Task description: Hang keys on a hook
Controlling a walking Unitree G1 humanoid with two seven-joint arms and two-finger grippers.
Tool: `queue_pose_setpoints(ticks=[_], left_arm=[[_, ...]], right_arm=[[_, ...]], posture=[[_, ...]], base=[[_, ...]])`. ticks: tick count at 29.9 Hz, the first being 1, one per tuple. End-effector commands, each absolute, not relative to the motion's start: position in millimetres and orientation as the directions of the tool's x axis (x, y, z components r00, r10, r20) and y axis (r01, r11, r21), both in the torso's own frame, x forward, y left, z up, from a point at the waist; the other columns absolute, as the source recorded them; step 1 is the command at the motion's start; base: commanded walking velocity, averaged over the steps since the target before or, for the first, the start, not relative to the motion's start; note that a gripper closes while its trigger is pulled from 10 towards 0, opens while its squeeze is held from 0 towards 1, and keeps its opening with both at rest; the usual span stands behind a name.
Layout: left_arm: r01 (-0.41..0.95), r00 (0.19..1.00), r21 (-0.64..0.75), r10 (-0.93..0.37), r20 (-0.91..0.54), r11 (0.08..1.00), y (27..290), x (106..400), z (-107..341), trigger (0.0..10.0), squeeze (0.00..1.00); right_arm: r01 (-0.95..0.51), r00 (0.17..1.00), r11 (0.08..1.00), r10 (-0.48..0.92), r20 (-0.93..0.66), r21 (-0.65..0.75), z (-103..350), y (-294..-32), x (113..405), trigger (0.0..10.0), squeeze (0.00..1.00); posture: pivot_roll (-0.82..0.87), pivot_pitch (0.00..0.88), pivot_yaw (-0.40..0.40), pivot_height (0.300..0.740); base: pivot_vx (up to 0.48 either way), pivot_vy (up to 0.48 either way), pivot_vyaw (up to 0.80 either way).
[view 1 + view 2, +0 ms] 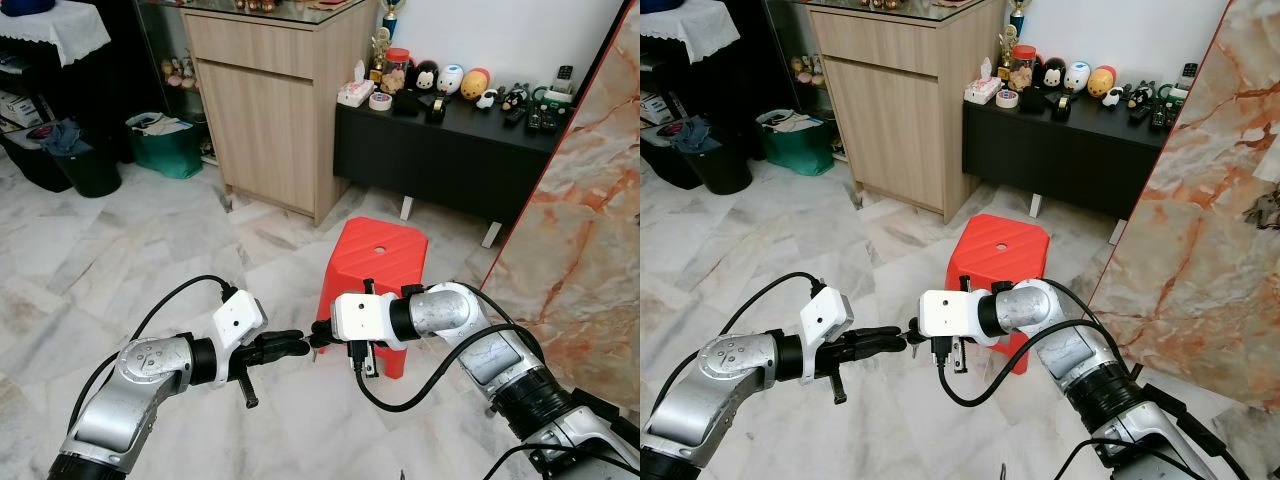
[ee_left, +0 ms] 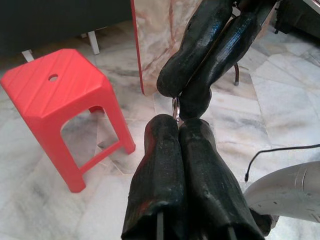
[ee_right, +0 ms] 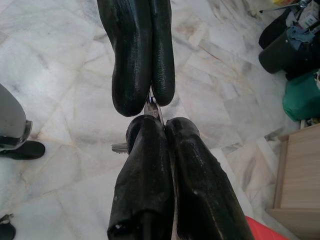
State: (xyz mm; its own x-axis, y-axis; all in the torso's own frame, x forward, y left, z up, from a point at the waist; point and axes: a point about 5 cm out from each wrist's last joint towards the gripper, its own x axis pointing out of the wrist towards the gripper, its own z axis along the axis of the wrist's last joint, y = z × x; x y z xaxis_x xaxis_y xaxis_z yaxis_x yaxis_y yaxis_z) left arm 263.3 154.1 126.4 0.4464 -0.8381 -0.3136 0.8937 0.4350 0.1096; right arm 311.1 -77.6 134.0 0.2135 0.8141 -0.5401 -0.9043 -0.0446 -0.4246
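Fingers (image 2: 165, 160) of both grippers pinch the keys (image 2: 176, 107) together.

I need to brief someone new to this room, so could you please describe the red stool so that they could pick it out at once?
Find the long black sideboard against the white wall, beside the tall wooden cabinet. On the marble floor in front of it, just beyond the two grippers, stands the red stool. It is the only bright red plastic piece, with a small round hole in its seat.
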Motion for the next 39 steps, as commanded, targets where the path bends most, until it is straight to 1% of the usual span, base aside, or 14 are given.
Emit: queue_pose_setpoints(ticks=[1,3,4,16,17,18,19,22,25,27,31,35,36,39], left_arm=[[0.889,0.455,0.111,-0.833,-0.315,0.444,158.0,266.3,129.9,0.0,0.00],[0.889,0.456,0.111,-0.833,-0.313,0.445,158.1,266.4,130.1,0.0,0.00],[0.889,0.456,0.111,-0.833,-0.312,0.445,158.1,266.5,130.5,0.0,0.00],[0.886,0.459,0.101,-0.824,-0.333,0.453,164.7,264.1,128.5,0.0,0.00],[0.886,0.458,0.099,-0.823,-0.337,0.452,165.4,263.8,128.3,0.0,0.00],[0.886,0.458,0.099,-0.823,-0.337,0.452,165.4,263.8,128.3,0.0,0.00],[0.887,0.456,0.097,-0.821,-0.342,0.452,166.5,263.2,127.8,0.0,0.00],[0.887,0.455,0.096,-0.821,-0.345,0.452,166.8,262.8,127.5,0.0,0.00],[0.888,0.452,0.093,-0.819,-0.353,0.451,167.9,261.7,126.4,0.0,0.00],[0.888,0.451,0.087,-0.815,-0.364,0.452,169.9,259.7,124.4,0.0,0.00],[0.863,0.493,0.089,-0.790,-0.363,0.497,175.7,260.6,121.9,0.0,0.00],[0.851,0.511,0.087,-0.780,-0.360,0.517,178.1,261.2,120.8,0.0,0.00],[0.791,0.592,0.058,-0.738,-0.324,0.609,186.7,265.5,115.1,10.0,0.00],[0.706,0.682,0.027,-0.669,-0.296,0.708,198.0,269.5,106.4,10.0,0.00]], right_arm=[[-0.899,0.197,-0.068,0.819,-0.538,-0.433,137.3,-71.5,309.4,10.0,0.00],[-0.900,0.195,-0.068,0.820,-0.538,-0.430,137.2,-71.4,309.3,10.0,0.00],[-0.902,0.194,-0.066,0.821,-0.538,-0.427,137.2,-71.3,309.3,10.0,1.00],[-0.885,0.257,-0.003,0.830,-0.495,-0.465,143.3,-69.8,315.9,10.0,1.00],[-0.877,0.284,0.026,0.833,-0.475,-0.480,146.6,-69.2,318.9,10.0,0.88],[-0.877,0.284,0.026,0.833,-0.475,-0.480,146.6,-69.2,318.9,10.0,0.88],[-0.859,0.340,0.088,0.835,-0.432,-0.505,153.2,-69.7,325.5,10.0,0.00],[-0.851,0.368,0.123,0.833,-0.413,-0.511,156.4,-70.8,329.2,10.0,0.00],[-0.819,0.451,0.230,0.824,-0.342,-0.526,165.2,-74.2,338.3,10.0,0.00],[-0.764,0.581,0.442,0.787,-0.205,-0.469,179.3,-82.5,352.1,10.0,0.00],[-0.676,0.717,0.641,0.686,-0.124,-0.363,178.7,-99.8,364.5,10.0,0.00],[-0.652,0.746,0.686,0.657,-0.110,-0.322,175.7,-105.1,366.4,10.0,0.00],[-0.576,0.817,0.788,0.555,-0.152,-0.216,149.1,-123.4,368.4,10.0,0.00],[-0.498,0.855,0.856,0.458,-0.242,-0.139,114.4,-139.6,362.8,10.0,0.00]], posture=[[0.07,0.003,-0.039,0.740],[0.07,0.004,-0.039,0.740],[0.07,0.004,-0.039,0.740],[0.07,0.007,-0.036,0.740],[0.07,0.007,-0.036,0.740],[0.07,0.007,-0.036,0.740],[0.07,0.007,-0.035,0.740],[0.07,0.007,-0.035,0.740],[0.07,0.008,-0.035,0.740],[0.07,0.008,-0.034,0.740],[0.06,0.007,-0.030,0.740],[0.06,0.006,-0.029,0.740],[0.06,0.004,-0.029,0.740],[0.06,0.002,-0.028,0.740]], base=[[0.000,0.000,0.00],[0.000,0.000,0.00],[0.000,0.000,0.00],[0.000,0.000,0.00],[0.000,0.000,0.00],[0.000,0.000,0.00],[0.000,0.000,0.00],[0.000,0.000,0.00],[0.000,0.000,0.00],[0.000,0.000,0.00],[0.000,0.000,0.00],[0.000,0.000,0.00],[0.000,0.000,0.00],[0.000,0.000,0.00]])
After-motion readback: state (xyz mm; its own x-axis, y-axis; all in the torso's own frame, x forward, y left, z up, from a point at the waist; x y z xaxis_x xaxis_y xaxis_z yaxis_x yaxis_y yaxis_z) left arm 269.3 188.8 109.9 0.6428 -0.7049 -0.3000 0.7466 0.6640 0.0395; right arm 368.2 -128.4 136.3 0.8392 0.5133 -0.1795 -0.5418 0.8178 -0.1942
